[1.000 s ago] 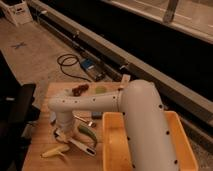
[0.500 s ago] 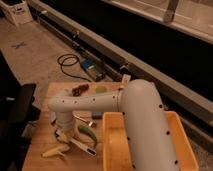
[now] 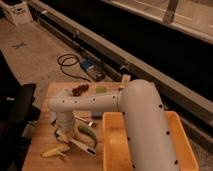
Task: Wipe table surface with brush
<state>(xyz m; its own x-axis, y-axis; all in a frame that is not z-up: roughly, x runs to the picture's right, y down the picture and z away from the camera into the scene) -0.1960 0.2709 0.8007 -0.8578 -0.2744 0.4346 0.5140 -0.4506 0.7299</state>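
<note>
White robot arm (image 3: 90, 102) reaching left over light brown wooden plank table surface (image 3: 36, 159), gripper (image 3: 62, 131) low over the table's left side, mostly hidden beneath the wrist, its grasp impossible to tell, long slim white-handled brush (image 3: 80, 145) slanting just beside it, yellow banana (image 3: 54, 151) near, big yellow plastic tub (image 3: 111, 145) partly blocked by the arm.

Jaws low over table surface (image 3: 75, 162), by brush (image 3: 81, 145), banana (image 3: 54, 151) just beside, yellow tub (image 3: 114, 150) near

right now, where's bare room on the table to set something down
Bare wood: back left corner of the table surface, left of the dark red item; front edge between banana and yellow tub. Crowded mid-left, where the gripper hangs by the brush.
</note>
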